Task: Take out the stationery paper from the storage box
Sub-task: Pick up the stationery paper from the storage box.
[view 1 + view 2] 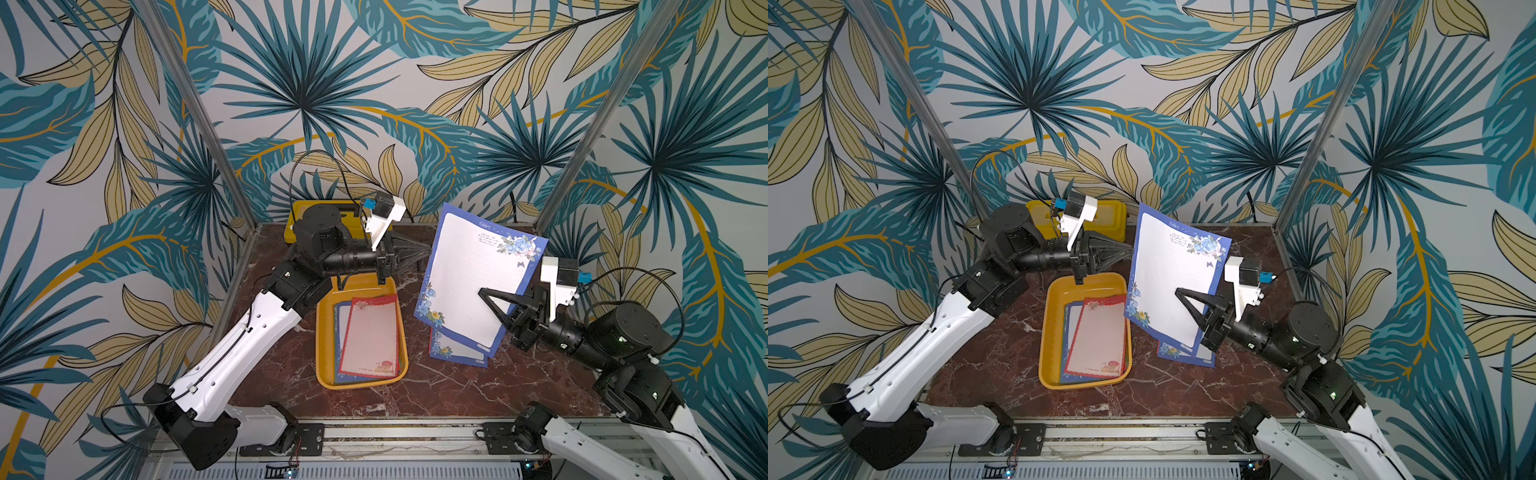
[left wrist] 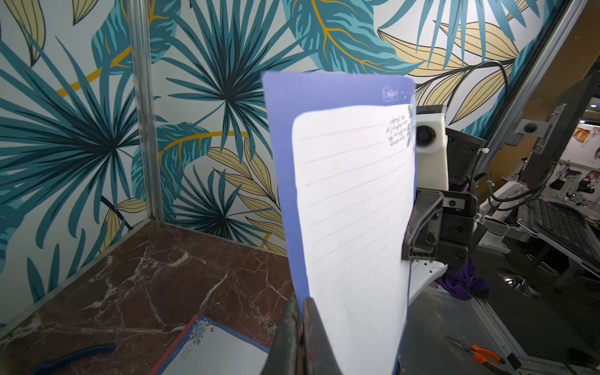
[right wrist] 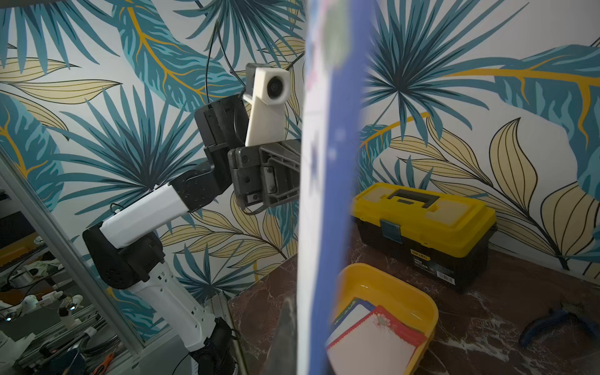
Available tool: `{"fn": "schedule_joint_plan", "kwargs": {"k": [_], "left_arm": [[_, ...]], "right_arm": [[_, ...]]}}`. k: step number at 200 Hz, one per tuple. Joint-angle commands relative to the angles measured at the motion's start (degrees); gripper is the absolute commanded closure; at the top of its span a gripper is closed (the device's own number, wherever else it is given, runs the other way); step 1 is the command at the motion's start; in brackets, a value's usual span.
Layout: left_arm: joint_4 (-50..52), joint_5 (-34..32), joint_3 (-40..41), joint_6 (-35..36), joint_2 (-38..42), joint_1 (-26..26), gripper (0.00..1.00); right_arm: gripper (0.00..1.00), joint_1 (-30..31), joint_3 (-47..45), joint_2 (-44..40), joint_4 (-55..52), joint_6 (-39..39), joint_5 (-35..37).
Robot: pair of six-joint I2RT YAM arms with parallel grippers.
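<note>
The blue floral sheet (image 1: 469, 270) of stationery paper is out of the storage box (image 1: 322, 332). It is held up in the air, tilted on edge, over the desk (image 1: 415, 395) just to the right of the box.

Two sets of fingers meet on it. The right fingers (image 1: 485, 294) are clamped on its right edge, low on the sheet, with one finger lying across the white centre. The left fingers (image 2: 319, 341) are closed at the opposite edge. In the left wrist view the blue border runs straight into the slit between them, so they appear to pinch it — though the sheet hides their tips in the right wrist view.

This reads as a hand-over. The left fingers work from the box's side and the right ones from the side where sheets are laid. A limp sheet held at two edges is also less likely to fold or swing.

A second blue-bordered sheet (image 1: 457, 353) lies flat on the desk under the raised one, apart from the box, so that looks like the drop spot.

The task seems only partly done. The red scalloped sheet (image 1: 368, 336) lies on top of a small stack inside the box, with blue and green borders showing beneath it. Those sheets lie well below both sets of fingers and apart from them. The yellow-lidded toolbox (image 3: 422, 220) stands at the back of the desk and plays no part here.
</note>
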State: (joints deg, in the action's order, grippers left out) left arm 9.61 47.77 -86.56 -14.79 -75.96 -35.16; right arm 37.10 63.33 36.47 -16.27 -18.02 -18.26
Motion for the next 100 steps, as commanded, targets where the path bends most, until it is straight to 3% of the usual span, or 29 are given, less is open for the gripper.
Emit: {"fn": "schedule_joint_plan", "kwargs": {"k": [1,51,85,100], "left_arm": [[-1.0,-2.9,-0.6,-3.1,-0.2,0.2,0.95],[-1.1,-9.1,5.4,-3.7,5.3,0.2,0.94],[-1.0,-18.9,12.4,-1.1,13.4,0.3,0.6],[-1.0,-24.6,15.3,-0.5,17.6,0.4,0.58]], "right_arm": [[1.0,-0.1,-1.2,-0.2,-2.2,0.5,-0.4],[1.0,-0.1,0.6,4.3,-2.7,3.8,-2.4],[1.0,-0.1,1.2,7.7,-3.4,6.6,-2.3],[1.0,-0.2,1.0,9.1,-3.7,6.7,-1.4]]}}
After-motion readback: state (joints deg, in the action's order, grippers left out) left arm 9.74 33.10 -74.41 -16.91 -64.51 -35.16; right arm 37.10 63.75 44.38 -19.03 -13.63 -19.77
